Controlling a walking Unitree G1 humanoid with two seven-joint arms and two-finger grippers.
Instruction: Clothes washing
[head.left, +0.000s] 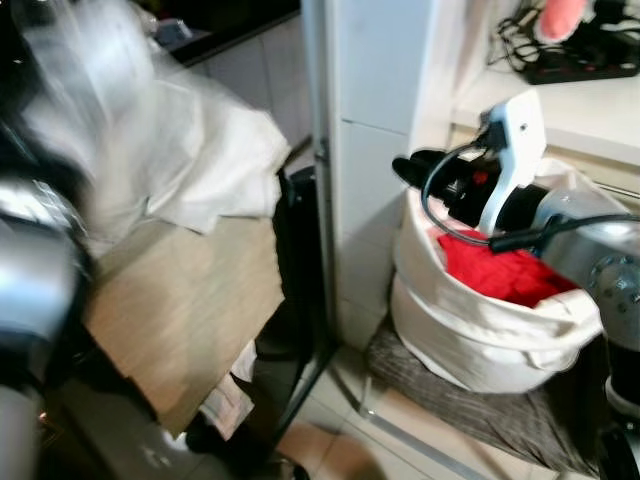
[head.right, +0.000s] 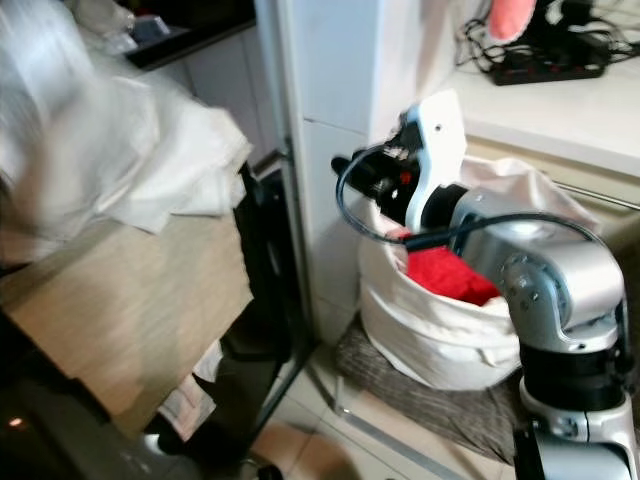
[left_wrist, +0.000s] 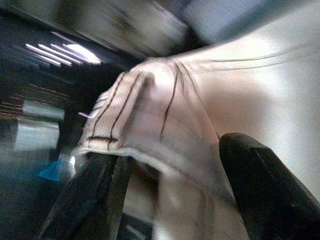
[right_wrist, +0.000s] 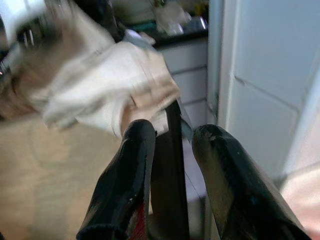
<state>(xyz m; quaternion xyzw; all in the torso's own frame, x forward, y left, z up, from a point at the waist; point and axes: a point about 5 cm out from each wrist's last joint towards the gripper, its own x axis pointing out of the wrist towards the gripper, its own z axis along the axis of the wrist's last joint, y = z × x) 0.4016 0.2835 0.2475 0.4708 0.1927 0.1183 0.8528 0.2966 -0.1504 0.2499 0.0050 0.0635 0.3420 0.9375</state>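
Carrying pale garment (left_wrist: 165, 125) pinched in L gripper (left_wrist: 170, 190) (R gripper (right_wrist: 172, 150) spread, empty, above laundry bag (head.left: 480, 340)); next: load washer.

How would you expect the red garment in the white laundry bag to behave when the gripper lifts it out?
The red garment lies crumpled in the white laundry bag, so it is probably floppy and will drape. It looks like light cloth. It may snag on the bag's soft rim.

Power strip (head.left: 585, 62) on counter (head.left: 600, 115); cardboard sheet (head.left: 185, 320)
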